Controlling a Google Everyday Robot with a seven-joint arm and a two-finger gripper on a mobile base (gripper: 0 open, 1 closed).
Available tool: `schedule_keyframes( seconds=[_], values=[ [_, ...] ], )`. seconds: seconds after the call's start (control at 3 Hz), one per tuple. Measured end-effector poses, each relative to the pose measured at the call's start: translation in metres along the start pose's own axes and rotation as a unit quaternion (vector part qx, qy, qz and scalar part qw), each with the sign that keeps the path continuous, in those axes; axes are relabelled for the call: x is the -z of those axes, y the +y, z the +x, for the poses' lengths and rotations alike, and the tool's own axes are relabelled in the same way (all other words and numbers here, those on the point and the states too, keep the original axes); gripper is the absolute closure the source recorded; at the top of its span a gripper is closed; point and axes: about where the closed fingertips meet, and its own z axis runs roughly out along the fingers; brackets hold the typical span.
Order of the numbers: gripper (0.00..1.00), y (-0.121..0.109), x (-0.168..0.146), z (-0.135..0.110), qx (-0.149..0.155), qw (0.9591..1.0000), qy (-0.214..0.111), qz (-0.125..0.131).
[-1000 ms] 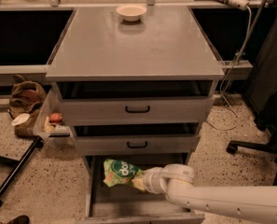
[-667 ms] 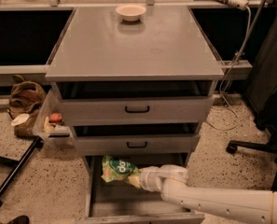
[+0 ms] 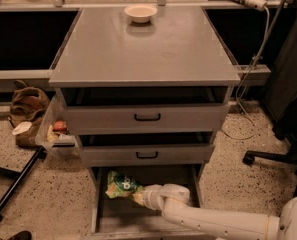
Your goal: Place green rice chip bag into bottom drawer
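**Hand in the bottom drawer, bag in its grip**

The grey cabinet (image 3: 215, 116) is filling the middle of the view, its flat worktop (image 3: 143, 54) sitting bare but for one item at the far edge. Below the worktop, the top drawer (image 3: 188, 118) and the middle drawer (image 3: 113, 155) are each standing slightly ajar, black handles facing us. Underneath, the bottom drawer (image 3: 119, 218) is hanging well open, its plain grey floor showing.

The white arm (image 3: 218, 223) is reaching in from the lower right, lying across the front right part of that open drawer. To the right, a dark chair base (image 3: 270, 157) is resting on the speckled floor. To the left, a brown bag (image 3: 28, 103) is slumping on the floor, and a clear bin (image 3: 55, 135) is standing at the cabinet's side with small bits inside.

Now the action: the hand (image 3: 144, 197) is sitting inside the bottom drawer, pinching the right end of the green rice chip bag (image 3: 120, 184). The bag is tilting up over the rear left of the drawer floor, just under the middle drawer's front.

Far back on the worktop, a pale bowl (image 3: 140, 12) is sitting upright.
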Motion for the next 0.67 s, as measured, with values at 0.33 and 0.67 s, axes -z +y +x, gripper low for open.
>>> schedule_keyframes(
  seconds=[0.33,0.67],
  values=[
    [1.00,-0.007,-0.020,0.026,-0.001,0.9990,0.038,0.023],
    [1.00,-0.019,-0.034,0.049,-0.014,0.9959,0.080,0.041]
  ],
)
